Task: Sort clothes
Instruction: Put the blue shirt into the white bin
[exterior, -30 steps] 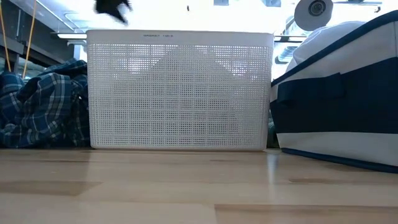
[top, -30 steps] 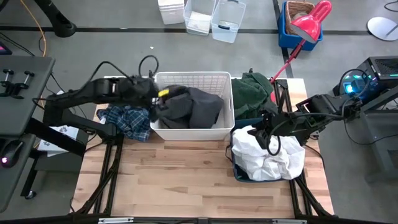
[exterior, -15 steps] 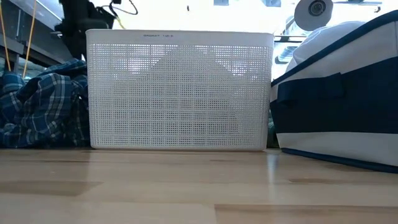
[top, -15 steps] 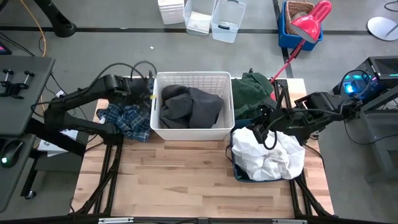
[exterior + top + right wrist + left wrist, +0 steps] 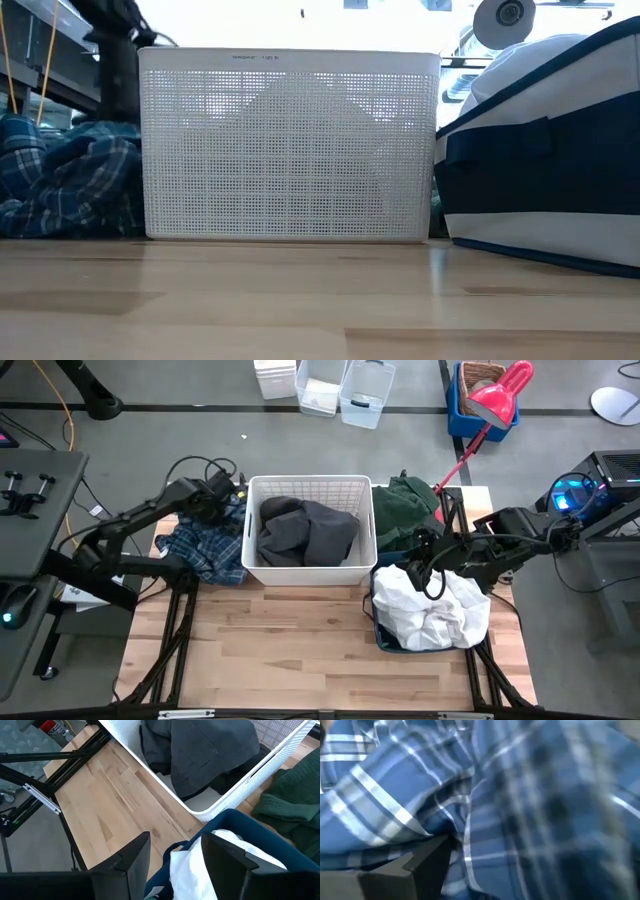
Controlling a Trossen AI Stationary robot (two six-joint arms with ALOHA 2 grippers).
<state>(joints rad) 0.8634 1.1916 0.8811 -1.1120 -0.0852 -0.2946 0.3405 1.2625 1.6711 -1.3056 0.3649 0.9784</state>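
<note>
Plaid shirt (image 5: 205,550): lies on the surface, left of the white basket (image 5: 308,575).
Left end effector (image 5: 222,500): has moved off the basket onto the shirt; grip cannot be seen.
Right end effector (image 5: 172,852): open, empty, above the white garment (image 5: 430,610).
Meaning: shirt probably gets picked next.

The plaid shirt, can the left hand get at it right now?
Probably yes. The left hand is over the plaid shirt, beside the white basket; its wrist view shows only plaid fabric, with nothing between.
</note>
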